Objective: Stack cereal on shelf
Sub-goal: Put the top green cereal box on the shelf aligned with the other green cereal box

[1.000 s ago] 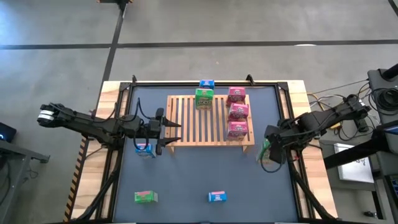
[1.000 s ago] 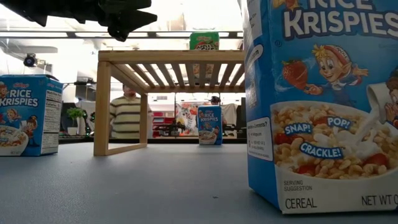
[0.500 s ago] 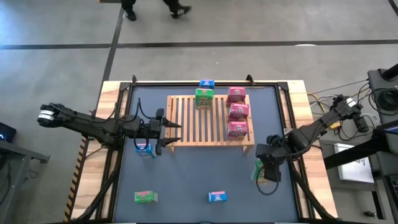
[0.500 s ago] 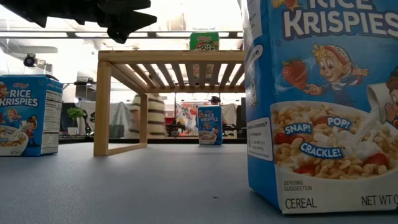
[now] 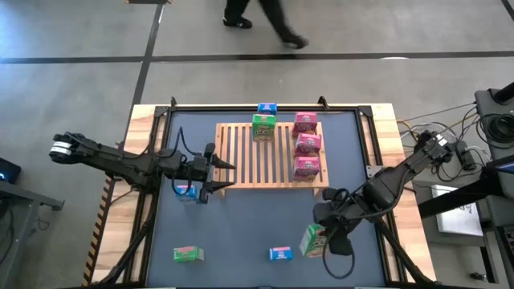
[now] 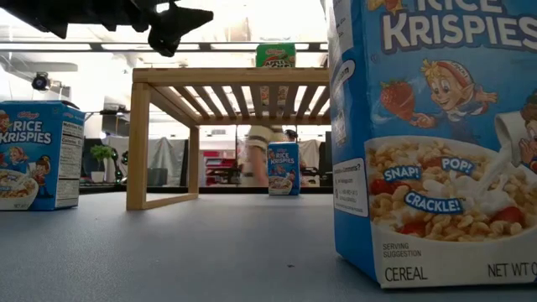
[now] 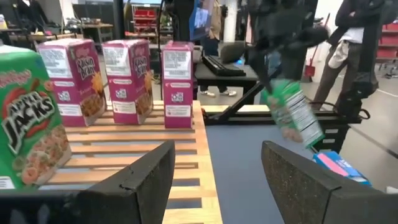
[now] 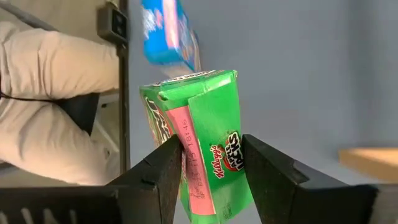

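The wooden slatted shelf [image 5: 271, 154] stands mid-table. On it are a green cereal box [image 5: 263, 126] and three pink boxes [image 5: 307, 144]. A blue box [image 5: 267, 107] stands behind the shelf. My right gripper [image 5: 321, 236] is shut on a green box [image 8: 202, 143] above the table's near right part. My left gripper [image 5: 215, 170] is open and empty at the shelf's left end, above a blue box [image 5: 186, 191]. A green box [image 5: 187, 254] and a blue box [image 5: 280, 254] lie near the front edge. My right gripper pinches the green box between its two fingers [image 8: 155, 177], one on each opposite side of the box's upper part. The fingers come from above. In the left wrist view the box [image 7: 291, 113] hangs tilted below the gripper, clear of the table.
The table's black frame rails [image 5: 377, 160] run along both sides. In the low view a blue box [image 6: 436, 143] stands very close and fills the right side. A person [image 5: 261, 18] walks on the floor beyond the far edge.
My right gripper has carried the green box toward the table's near edge and leftward, clear of the table, to a spot near the blue box at the front. The person behind the table has walked to the right.
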You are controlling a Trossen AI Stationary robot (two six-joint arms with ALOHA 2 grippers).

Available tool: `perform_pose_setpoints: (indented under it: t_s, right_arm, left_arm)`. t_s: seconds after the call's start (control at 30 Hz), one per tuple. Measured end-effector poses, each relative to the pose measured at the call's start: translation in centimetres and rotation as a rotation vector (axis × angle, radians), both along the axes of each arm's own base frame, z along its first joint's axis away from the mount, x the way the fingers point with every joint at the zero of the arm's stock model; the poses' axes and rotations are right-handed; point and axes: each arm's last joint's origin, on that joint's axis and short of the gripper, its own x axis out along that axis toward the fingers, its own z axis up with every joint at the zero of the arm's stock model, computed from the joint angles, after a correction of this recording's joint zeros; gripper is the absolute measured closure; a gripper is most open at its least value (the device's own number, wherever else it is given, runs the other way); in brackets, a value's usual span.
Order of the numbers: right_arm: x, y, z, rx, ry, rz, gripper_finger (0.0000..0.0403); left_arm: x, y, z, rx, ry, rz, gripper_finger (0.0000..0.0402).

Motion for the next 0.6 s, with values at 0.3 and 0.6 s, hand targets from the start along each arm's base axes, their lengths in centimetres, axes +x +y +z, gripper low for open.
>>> perform_pose_setpoints:
  t_s: [0.3,0.6]
  right_arm:
    - [3.1,0.8,3.5,-0.077,-0.169,0.085,0.0252]
    - [6.1,-1.2,5.5,-0.171,-0.274,0.138,0.0252]
  left_arm:
    - [1.0,-0.2,0.1,0.016,0.006,-0.023,0.0178]
    - [1.0,-0.2,-0.1,0.022,0.036,-0.029,0.0178]
